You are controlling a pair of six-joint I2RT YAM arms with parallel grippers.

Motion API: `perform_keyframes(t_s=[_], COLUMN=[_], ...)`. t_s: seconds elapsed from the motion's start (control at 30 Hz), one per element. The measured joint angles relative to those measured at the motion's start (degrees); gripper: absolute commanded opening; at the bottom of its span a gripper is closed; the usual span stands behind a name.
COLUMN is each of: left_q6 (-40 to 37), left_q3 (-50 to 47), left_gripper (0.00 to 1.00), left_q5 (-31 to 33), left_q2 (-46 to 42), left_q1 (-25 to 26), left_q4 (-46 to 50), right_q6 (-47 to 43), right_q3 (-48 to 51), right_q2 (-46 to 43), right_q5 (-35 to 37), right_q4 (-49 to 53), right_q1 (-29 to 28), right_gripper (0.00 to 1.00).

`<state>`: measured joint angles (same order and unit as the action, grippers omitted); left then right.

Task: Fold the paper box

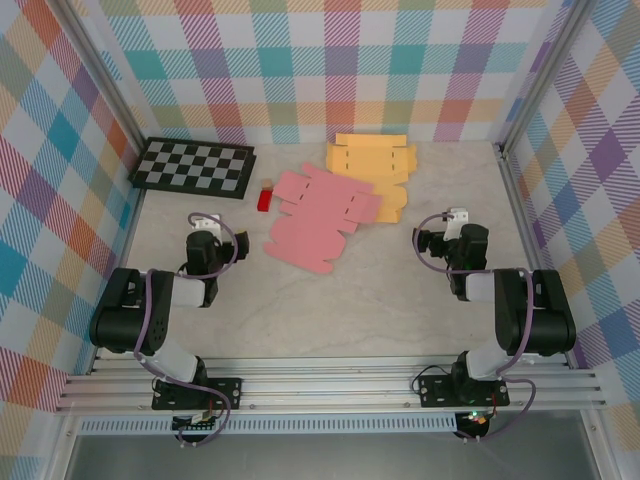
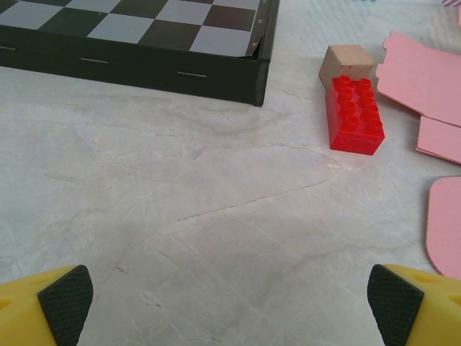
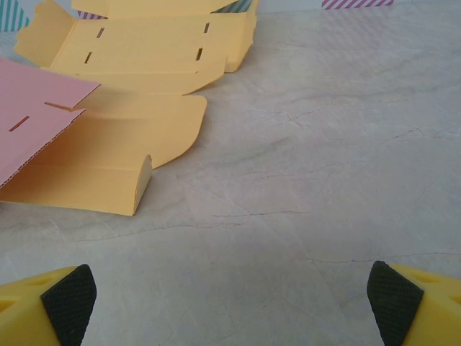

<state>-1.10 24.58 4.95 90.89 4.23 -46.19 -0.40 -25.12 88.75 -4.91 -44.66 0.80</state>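
At the far left of the tabletop [image 1: 300, 310] lies a checkerboard [image 1: 193, 167]. Just right of it a red brick [image 1: 264, 199] touches a small tan block [image 2: 348, 65]. Next comes the pink paper box [image 1: 318, 222], a flat die-cut sheet near the middle. Its far right edge overlaps the orange paper box [image 1: 370, 170], which is also spread flat towards the back wall. One orange flap curls up slightly in the right wrist view, but no panel on either sheet is creased into a wall and no tab sits in its slot. I judge the folding not yet begun, and every fold is left to do. I cannot tell which sheet the task means.

The left arm is folded back low over its base. The left tool [image 2: 230, 306] is released and holds nothing, aimed at bare tabletop short of the brick, with the pink sheet off to its right. The right arm mirrors that tucked pose. The right tool [image 3: 230, 306] is likewise spread wide and empty, with the orange sheet ahead to its left.
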Motion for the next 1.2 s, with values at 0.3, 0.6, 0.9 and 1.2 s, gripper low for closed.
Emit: perform_keyframes(t_s=[0.3, 0.6, 0.9, 1.2], left_q6=[2.56, 19.71, 39.08, 43.32], left_q3=[8.11, 13.25, 17.0, 11.76], left_gripper=[1.0, 1.0, 1.0, 1.0], left_q5=[10.62, 15.85, 10.84, 3.19], left_q2=[-9.49, -22.77, -33.27, -33.64], left_q1=[1.68, 1.68, 2.23, 3.04], left_q4=[18.69, 40.85, 64.92, 70.34], right_q6=[2.38, 11.65, 13.53, 11.52], right_q3=[-4.9, -25.62, -45.27, -67.3], right_q2=[-6.69, -13.2, 2.12, 30.03], right_q5=[4.7, 12.13, 12.15, 10.21], right_q4=[15.82, 45.46, 59.39, 67.67], right_q1=[-0.48, -6.29, -29.59, -41.88], right_gripper=[1.0, 1.0, 1.0, 1.0])
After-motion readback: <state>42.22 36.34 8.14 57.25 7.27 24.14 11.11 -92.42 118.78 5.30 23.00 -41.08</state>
